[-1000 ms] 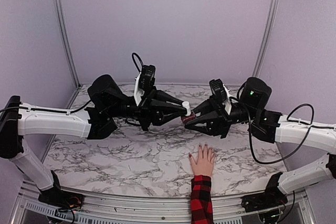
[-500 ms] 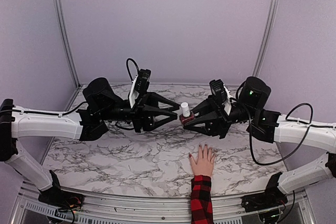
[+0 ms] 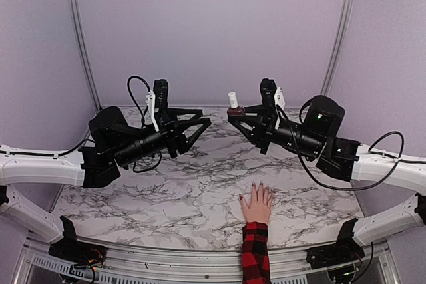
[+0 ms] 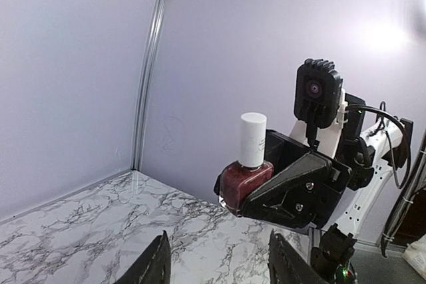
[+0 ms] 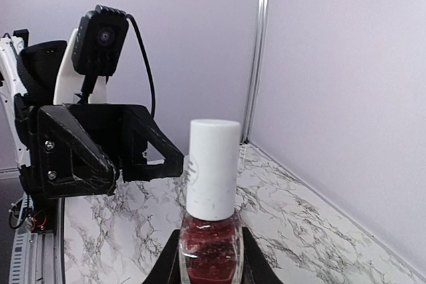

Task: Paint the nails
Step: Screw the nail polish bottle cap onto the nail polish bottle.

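Right tool [image 3: 233, 112] pressed together on the glass base of a nail-polish bottle [image 3: 233, 102], one finger on either side. The bottle stands upright in the grip and is raised clear of the worktop [image 3: 166, 197], well out from the back wall. In the right wrist view the bottle [image 5: 210, 247] shows dark red, glittered contents under a white cap [image 5: 213, 167]. Left tool [image 3: 205, 116] spread, with nothing between its fingers. It points toward the bottle from the left and stands apart from it. In the left wrist view its two dark fingers [image 4: 154, 265] frame the bottle [image 4: 245, 183] across an open gap. Both arms reach inward from the sides above the marbled worktop, and their tools face each other high above its middle. The nails [image 3: 261, 184] tip a pale hand [image 3: 257, 204] lying flat and palm down on the near part of the worktop, right of centre. Its fingers point toward the back wall, and a red-and-black plaid sleeve [image 3: 255, 251] covers the wrist at the near edge. The nails look dark and lie on the worktop well apart from the bottle, nearer the camera than the right tool.
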